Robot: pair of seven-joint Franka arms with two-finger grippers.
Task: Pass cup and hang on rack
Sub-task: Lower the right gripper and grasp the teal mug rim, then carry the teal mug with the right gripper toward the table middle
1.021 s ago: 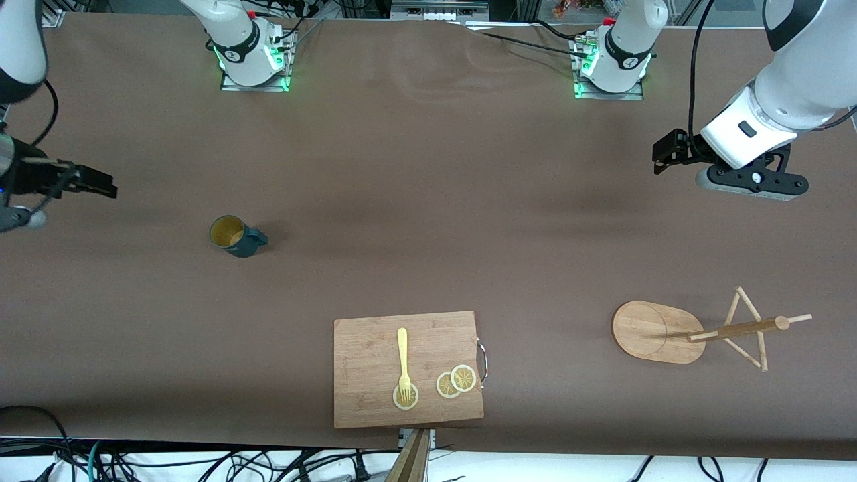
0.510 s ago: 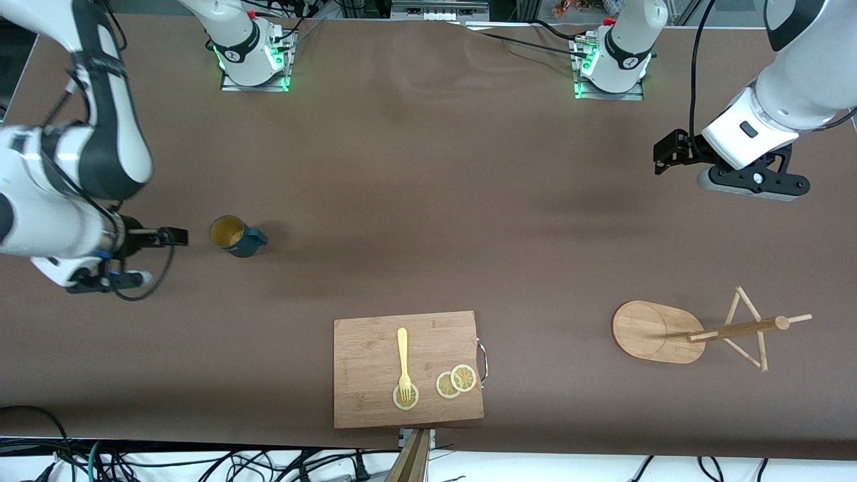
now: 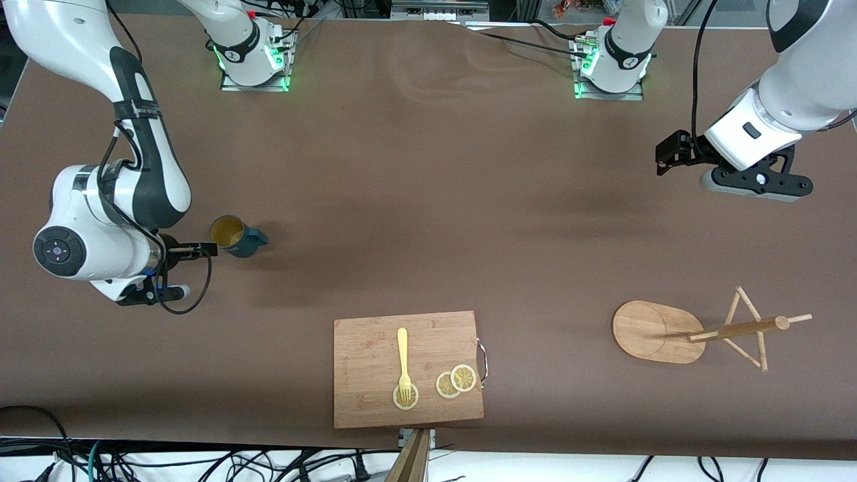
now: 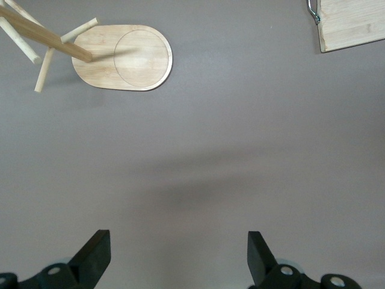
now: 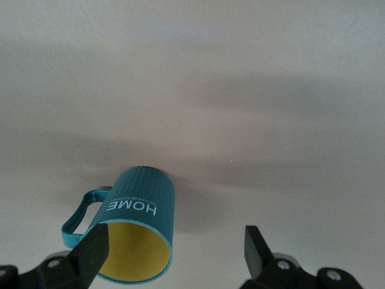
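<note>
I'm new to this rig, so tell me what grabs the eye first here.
The right gripper, open, sits right beside the upright teal mug at the right arm's end of the table. Toward the left arm's end stands the bamboo mug rack, with the open left gripper waiting above bare table.

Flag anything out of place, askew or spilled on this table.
Nothing stands out. The cup stands upright and looks empty, the rack stands upright, and the fork and lemon slices lie on the cutting board.
</note>
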